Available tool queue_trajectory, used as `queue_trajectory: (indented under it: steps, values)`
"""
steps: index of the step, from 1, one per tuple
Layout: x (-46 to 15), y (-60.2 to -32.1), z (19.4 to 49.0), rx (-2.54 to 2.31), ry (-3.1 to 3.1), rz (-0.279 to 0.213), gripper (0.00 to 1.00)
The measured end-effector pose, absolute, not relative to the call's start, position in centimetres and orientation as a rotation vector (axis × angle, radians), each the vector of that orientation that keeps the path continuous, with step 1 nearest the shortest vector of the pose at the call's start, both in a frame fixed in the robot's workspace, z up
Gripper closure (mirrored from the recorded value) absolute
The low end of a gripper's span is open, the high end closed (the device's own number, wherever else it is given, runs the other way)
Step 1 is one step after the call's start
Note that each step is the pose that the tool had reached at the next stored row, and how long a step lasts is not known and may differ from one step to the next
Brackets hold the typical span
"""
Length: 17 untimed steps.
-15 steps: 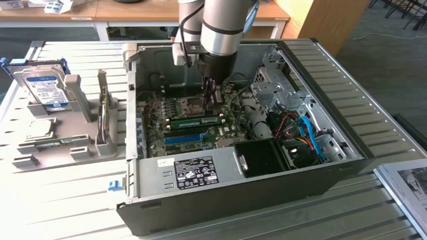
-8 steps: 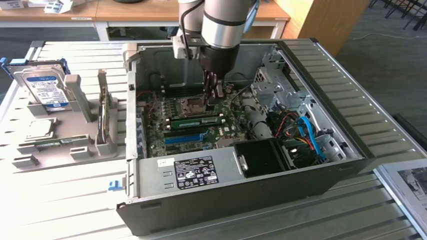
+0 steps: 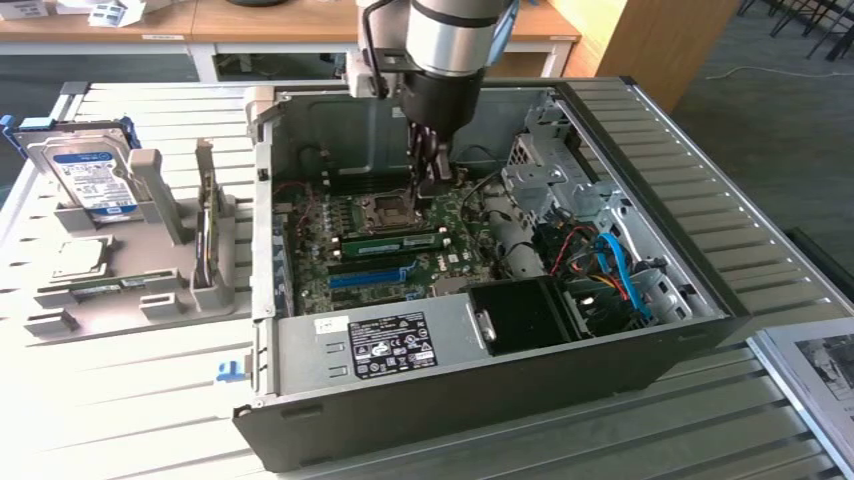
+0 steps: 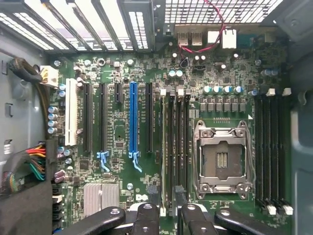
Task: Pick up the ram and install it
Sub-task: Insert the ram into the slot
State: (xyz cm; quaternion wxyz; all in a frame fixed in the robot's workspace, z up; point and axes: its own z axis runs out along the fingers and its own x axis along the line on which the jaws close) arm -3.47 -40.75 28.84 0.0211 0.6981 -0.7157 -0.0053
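Note:
A green ram (image 3: 394,242) stick sits on edge in a memory slot of the motherboard (image 3: 441,262), just beside the empty CPU socket (image 3: 388,212). In the wrist view the ram (image 4: 164,147) shows edge-on as a thin pale strip in the slot farthest from the socket (image 4: 221,157). My gripper (image 3: 434,183) hangs straight down inside the open case, above the board behind the socket. In the wrist view the gripper (image 4: 165,198) is open, its dark fingers (image 4: 146,215) apart over the slot bank with nothing between them.
The open black PC case (image 3: 694,300) lies on a slatted table, with drive cages and cables on the exterior view's right. A grey holder (image 3: 120,300) on the exterior view's left carries a hard drive (image 3: 91,178), a CPU chip (image 3: 80,258) and a thin upright board (image 3: 206,232).

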Motion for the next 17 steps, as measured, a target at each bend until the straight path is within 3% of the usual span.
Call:
queue_trajectory:
  steps: [17]
  values:
    - [-3.4,-40.7,32.2,2.164,-2.219,-0.017,0.75]
